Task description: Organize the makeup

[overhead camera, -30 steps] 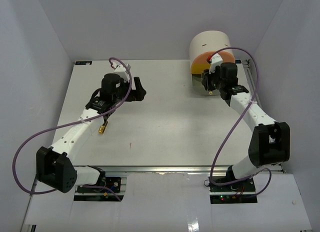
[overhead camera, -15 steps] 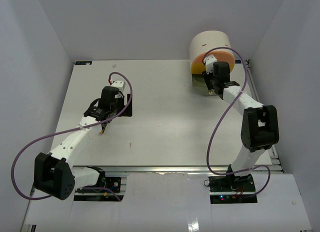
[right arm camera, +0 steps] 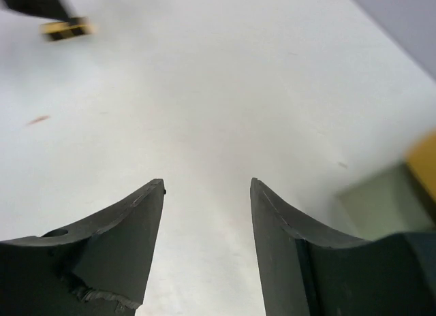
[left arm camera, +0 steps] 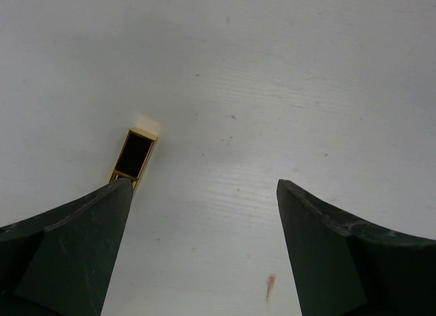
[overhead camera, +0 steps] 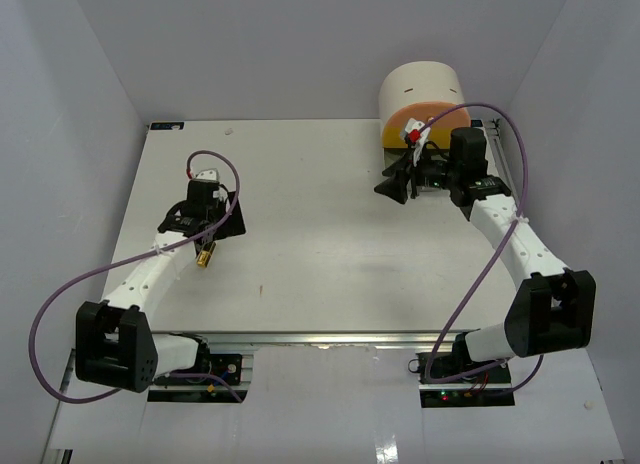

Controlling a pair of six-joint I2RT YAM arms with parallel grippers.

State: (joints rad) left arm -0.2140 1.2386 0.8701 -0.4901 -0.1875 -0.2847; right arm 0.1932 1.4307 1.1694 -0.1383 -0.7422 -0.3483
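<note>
Plainly, the lipstick tube (left arm camera: 134,156) lies flat; black body, gold trim.

Both arms built alike: left arm (overhead camera: 150,269) and right arm (overhead camera: 515,239) have white link shells with black, blocky joint housings (overhead camera: 110,344). One purple cable (overhead camera: 45,314) loops along each arm. Small red tag (overhead camera: 411,134) at the right wrist. Left gripper (left arm camera: 204,183) and right gripper (right arm camera: 206,182): matte dark tapered fingers (right arm camera: 109,248), one right finger chipped at its lower edge.
</note>
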